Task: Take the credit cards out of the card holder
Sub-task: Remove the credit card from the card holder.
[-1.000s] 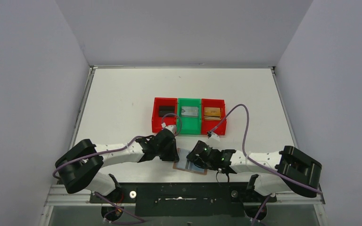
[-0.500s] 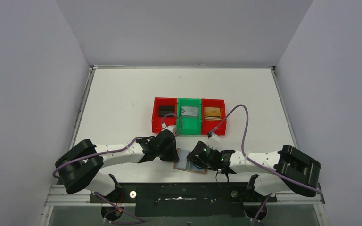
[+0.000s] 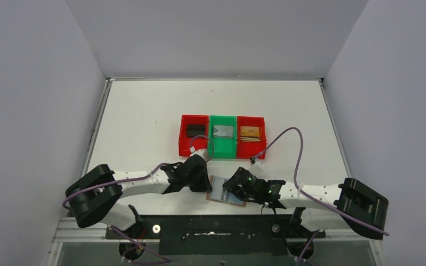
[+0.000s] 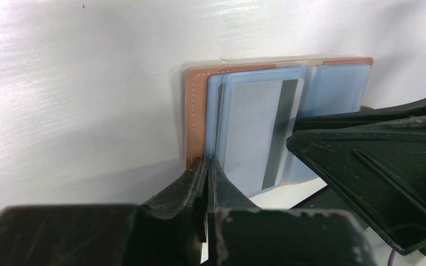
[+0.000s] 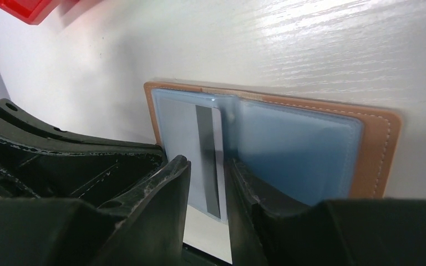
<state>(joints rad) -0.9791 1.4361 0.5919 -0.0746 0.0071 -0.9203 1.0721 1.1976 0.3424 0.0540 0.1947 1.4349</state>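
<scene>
The left gripper [image 4: 206, 166] has its jaws pressed together at the 9 o'clock edge of the card holder [image 4: 191, 116]; whether they pinch the lining, I cannot tell. The right gripper [image 5: 208, 163] holds its jaws a little apart over a light blue card [image 5: 186, 133] in the open holder. The holder lies flat on the table [image 3: 144, 111], at 6 o'clock from the green bin [image 3: 224, 152].

Card holder open flat, one card inside.
Tan leather card holder [image 3: 226, 192], blue-grey lining up; pale card [image 4: 252, 130] with dark stripe in its clear sleeve. Black card [image 3: 195, 130], silver card [image 3: 223, 131], gold card [image 3: 249, 132] lie apart, beyond it.
</scene>
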